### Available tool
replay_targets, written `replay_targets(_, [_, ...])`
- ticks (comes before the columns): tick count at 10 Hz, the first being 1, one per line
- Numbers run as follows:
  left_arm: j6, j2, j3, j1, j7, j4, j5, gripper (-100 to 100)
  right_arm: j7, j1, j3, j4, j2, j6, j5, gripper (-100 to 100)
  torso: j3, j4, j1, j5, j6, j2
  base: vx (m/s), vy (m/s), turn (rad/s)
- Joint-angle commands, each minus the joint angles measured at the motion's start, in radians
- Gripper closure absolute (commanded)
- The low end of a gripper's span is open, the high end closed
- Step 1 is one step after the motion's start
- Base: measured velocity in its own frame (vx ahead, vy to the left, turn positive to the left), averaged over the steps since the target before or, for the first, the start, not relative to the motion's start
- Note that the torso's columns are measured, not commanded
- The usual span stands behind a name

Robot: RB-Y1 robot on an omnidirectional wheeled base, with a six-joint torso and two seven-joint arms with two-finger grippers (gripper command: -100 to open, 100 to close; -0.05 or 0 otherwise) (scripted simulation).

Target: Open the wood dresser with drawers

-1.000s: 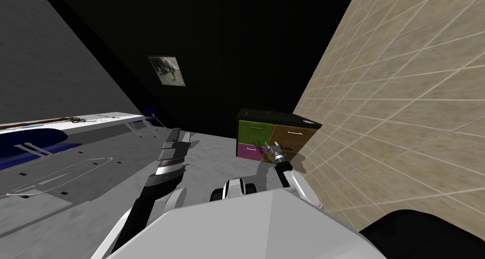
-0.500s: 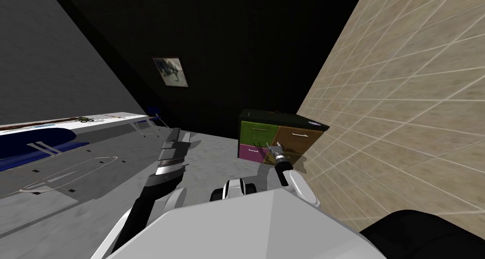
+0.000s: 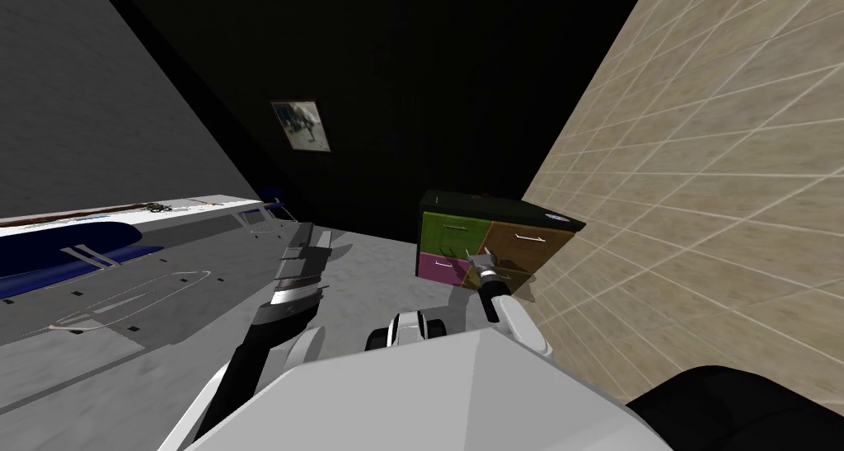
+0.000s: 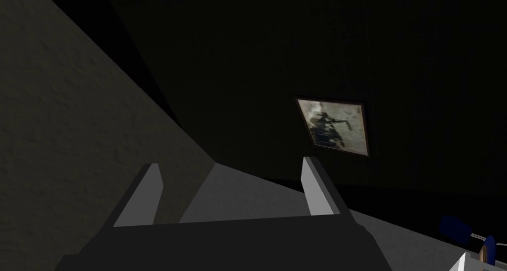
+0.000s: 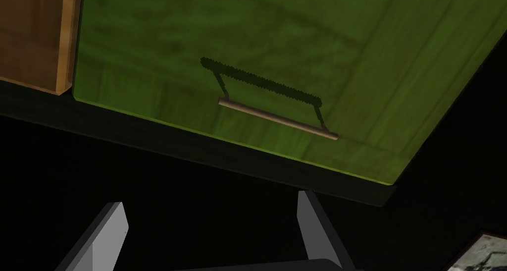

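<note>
The right gripper [image 3: 476, 259] stretches forward, fingers spread apart; the left gripper [image 3: 311, 238] is raised, fingers apart too.

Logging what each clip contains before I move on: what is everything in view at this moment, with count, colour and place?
dresser: one, dark top, against the tiled wall
green drawer: one, upper row, shut
brown drawer: one, beside the green one
magenta drawer: one, under the green one
handles: one bar each on the green, brown and magenta drawers
picture: one, framed, greyish, on the dark far wall
tiled wall: one, beige, on the robot's right
floor: grey
low furniture: one, white and blue, far left; kind unclear
left gripper: open, raised on the left
right gripper: open, before the dresser, short of the green drawer's handle
</note>
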Motion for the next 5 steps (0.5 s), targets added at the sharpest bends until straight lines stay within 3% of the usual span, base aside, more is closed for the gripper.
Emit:
replay_targets(1, [0.000,0.000,0.000,0.000,0.000,0.000,0.000,0,-0.001,-0.009,-0.013,0.015,0.014,0.004,0.074,-100,0.000,0.000,0.000,0.000,0.000,0.000,0.022,0.016,-0.007])
replay_targets(2, [0.000,0.000,0.000,0.000,0.000,0.000,0.000,0,0.008,-0.020,-0.018,0.038,0.019,0.032,0.105,-100,0.001,0.000,-0.001,0.000,0.001,0.002,0.038,0.031,0.078])
replay_targets(5, [0.000,0.000,0.000,0.000,0.000,0.000,0.000,0,0.008,-0.020,-0.018,0.038,0.019,0.032,0.154,-100,0.001,0.000,-0.001,0.000,0.000,0.001,0.029,0.017,0.008])
